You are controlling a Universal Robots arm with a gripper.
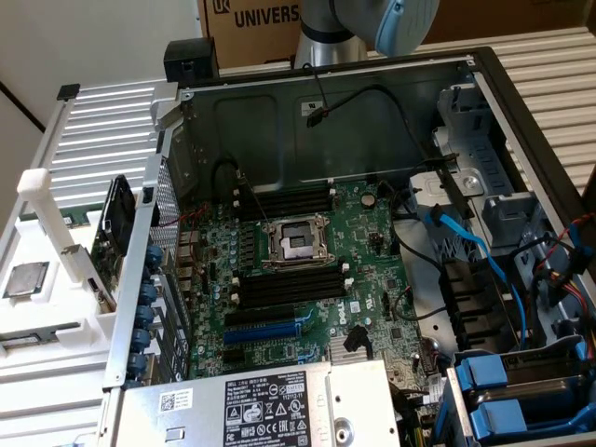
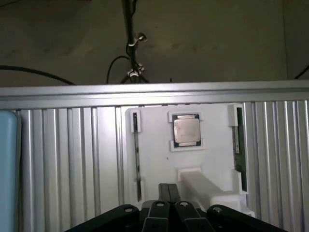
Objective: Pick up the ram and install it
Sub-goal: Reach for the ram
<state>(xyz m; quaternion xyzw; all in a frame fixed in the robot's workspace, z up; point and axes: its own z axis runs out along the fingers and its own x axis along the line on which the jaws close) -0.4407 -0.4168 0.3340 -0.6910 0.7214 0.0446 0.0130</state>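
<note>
The ram [image 2: 238, 157] is a thin green stick standing on edge in a slot at one side of a white fixture [image 2: 154, 159]. In the exterior view the ram [image 1: 79, 217] shows as a green strip behind a white post, left of the case. My gripper [image 2: 169, 191] hangs above the fixture, well clear of it, nearest the white post [image 2: 205, 186]. Its two dark fingers are pressed together with nothing between them. Part of my arm [image 1: 386, 23] shows at the top of the exterior view, above the open computer case.
A processor chip [image 2: 186, 130] sits in the fixture's middle pocket, and a narrow dark slot [image 2: 136, 159] runs along the other side. The motherboard [image 1: 307, 279] has long black memory slots [image 1: 284, 284] either side of its socket [image 1: 296, 244]. Cables and blue drive bays [image 1: 521, 391] crowd the exterior view's right.
</note>
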